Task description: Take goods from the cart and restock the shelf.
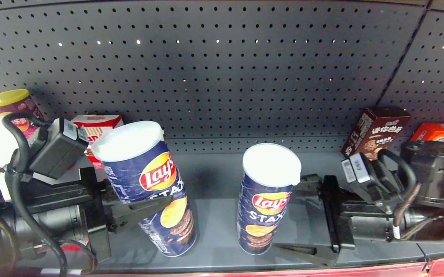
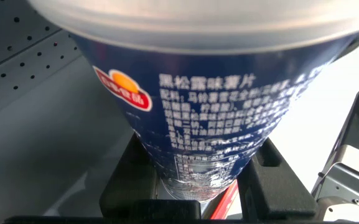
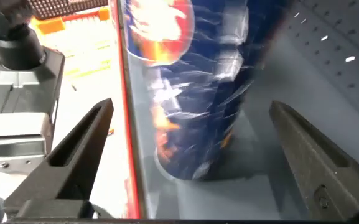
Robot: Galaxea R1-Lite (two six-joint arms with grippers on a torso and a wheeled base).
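Two dark blue chip cans with white lids are on the grey shelf (image 1: 214,192). The left can (image 1: 149,184) (image 2: 204,112) leans with its lid toward the left, and my left gripper (image 1: 145,196) (image 2: 201,186) is shut on its middle. Its base is down at the shelf board; I cannot tell if it touches. The right can (image 1: 266,200) (image 3: 191,87) stands upright near the front edge. My right gripper (image 1: 287,213) (image 3: 191,109) is open around it, one finger on each side with gaps to the can.
A pegboard wall (image 1: 222,77) backs the shelf. At the back left stand a yellow-lidded can (image 1: 12,107) and a red-and-white box (image 1: 97,127). At the back right are a brown box (image 1: 376,132) and an orange box (image 1: 441,132). A red strip (image 1: 245,272) marks the shelf's front edge.
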